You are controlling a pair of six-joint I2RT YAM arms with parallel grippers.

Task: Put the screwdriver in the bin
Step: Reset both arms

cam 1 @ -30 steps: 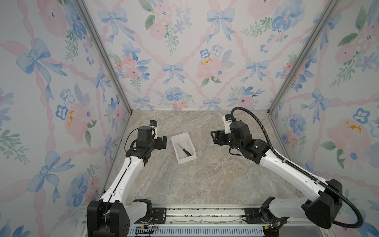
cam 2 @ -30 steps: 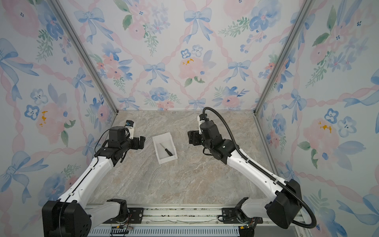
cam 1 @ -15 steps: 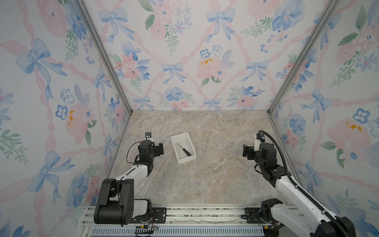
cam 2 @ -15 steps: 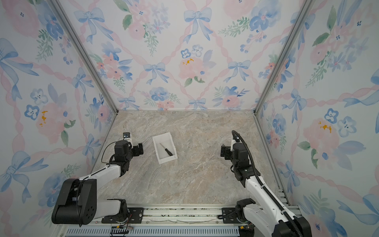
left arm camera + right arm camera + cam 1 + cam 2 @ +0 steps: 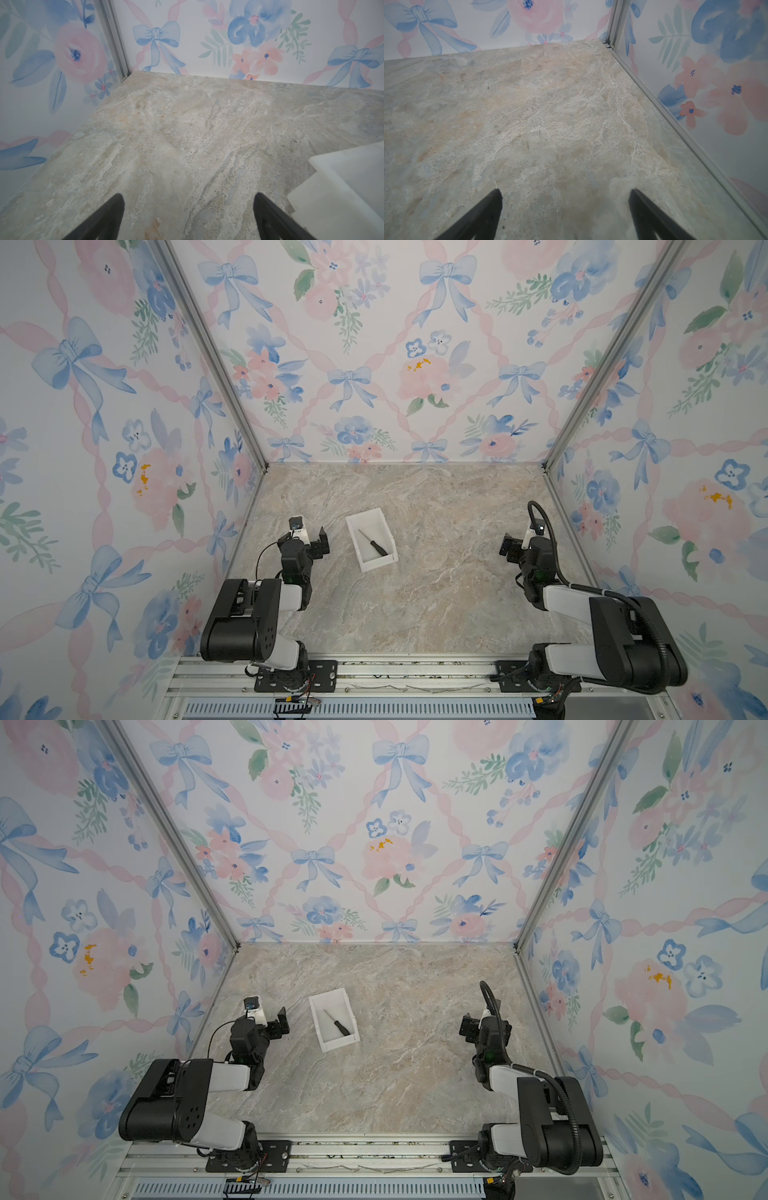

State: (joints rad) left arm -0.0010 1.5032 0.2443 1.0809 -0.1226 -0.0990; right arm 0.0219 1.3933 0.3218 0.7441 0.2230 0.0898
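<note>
- I see the screwdriver (image 5: 373,542) lying inside the bin (image 5: 365,517), between both grippers.
- Left gripper (image 5: 188,200): jaws apart, empty, bin just beside it.
- Right gripper (image 5: 564,195): jaws wide, empty, well apart from bin.

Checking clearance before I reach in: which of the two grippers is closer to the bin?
The left gripper: it sits just beside the bin, while the right gripper is far across the table by the opposite wall.
</note>
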